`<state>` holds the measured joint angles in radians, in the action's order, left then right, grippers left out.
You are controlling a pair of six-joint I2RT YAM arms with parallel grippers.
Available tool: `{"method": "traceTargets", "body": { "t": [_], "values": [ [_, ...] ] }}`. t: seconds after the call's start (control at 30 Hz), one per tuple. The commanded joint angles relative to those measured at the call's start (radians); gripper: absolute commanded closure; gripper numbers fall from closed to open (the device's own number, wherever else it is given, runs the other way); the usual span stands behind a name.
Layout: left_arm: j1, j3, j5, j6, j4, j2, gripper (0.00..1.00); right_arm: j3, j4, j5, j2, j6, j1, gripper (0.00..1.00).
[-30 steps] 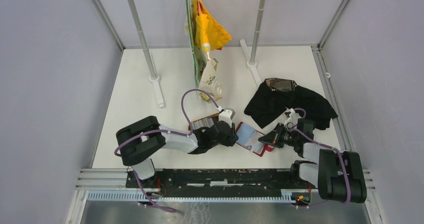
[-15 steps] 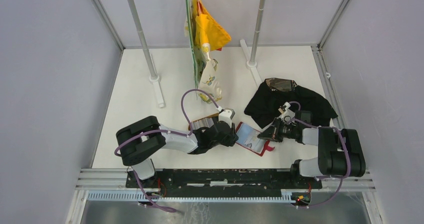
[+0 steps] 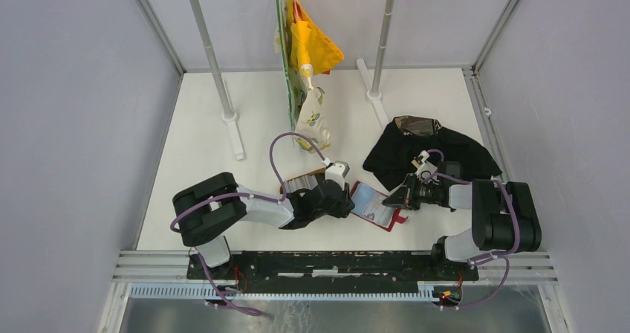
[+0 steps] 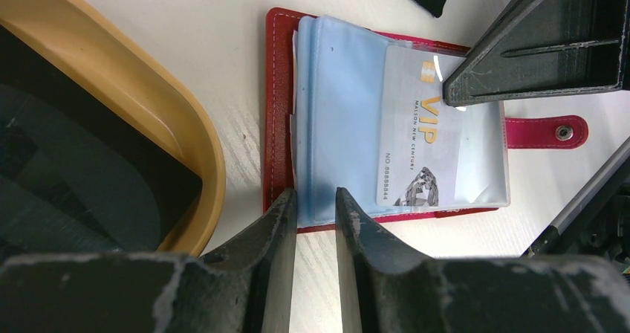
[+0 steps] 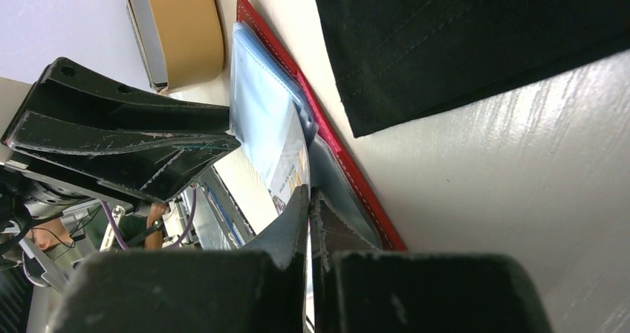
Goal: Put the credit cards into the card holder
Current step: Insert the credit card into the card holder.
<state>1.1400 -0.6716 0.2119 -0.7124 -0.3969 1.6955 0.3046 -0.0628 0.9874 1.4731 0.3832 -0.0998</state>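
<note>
The red card holder [image 3: 374, 205] [image 4: 278, 110] [image 5: 327, 125] lies open on the table, its pale blue plastic sleeves upward. A white credit card [image 4: 416, 147] [image 5: 293, 166] marked VIP sits partly under a clear sleeve. My right gripper [image 3: 396, 199] [image 5: 308, 192] is shut on that card's edge at the holder's right side. At the holder's left edge, my left gripper [image 3: 348, 199] [image 4: 316, 197] has its jaws a narrow gap apart, tips resting on the sleeves, nothing clamped. Dark credit cards [image 4: 74, 162] lie in the tan tray.
The tan oval tray [image 3: 304, 178] [image 4: 171, 125] [image 5: 182, 28] sits just left of the holder under my left arm. A black cloth [image 3: 431, 158] [image 5: 460, 43] lies behind the right gripper. Two rack poles [image 3: 215, 58] and hanging cloths [image 3: 304, 58] stand at the back.
My right arm has swung from the front right toward the back, bringing its gripper level with the holder's right side. The left arm and the holder have stayed put.
</note>
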Motion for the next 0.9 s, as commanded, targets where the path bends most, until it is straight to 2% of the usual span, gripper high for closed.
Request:
{"method": "traceTargets", "body": {
  "t": [0.0, 0.3, 0.73, 0.87],
  "values": [
    [0.009, -0.002, -0.048, -0.028, 0.011, 0.027, 0.68, 0.002, -0.001, -0.039, 0.007, -0.022, 0.004, 1.0],
    [0.009, -0.014, -0.063, -0.024, 0.013, 0.034, 0.68, 0.036, -0.03, -0.008, 0.072, -0.037, 0.018, 0.99],
    [0.009, -0.025, -0.078, -0.022, 0.005, 0.05, 0.67, 0.063, -0.12, 0.037, 0.115, 0.024, 0.058, 0.96],
    [0.01, -0.028, -0.086, -0.026, 0.0, 0.053, 0.67, 0.037, -0.238, 0.033, 0.117, 0.114, 0.063, 0.95]
  ]
}}
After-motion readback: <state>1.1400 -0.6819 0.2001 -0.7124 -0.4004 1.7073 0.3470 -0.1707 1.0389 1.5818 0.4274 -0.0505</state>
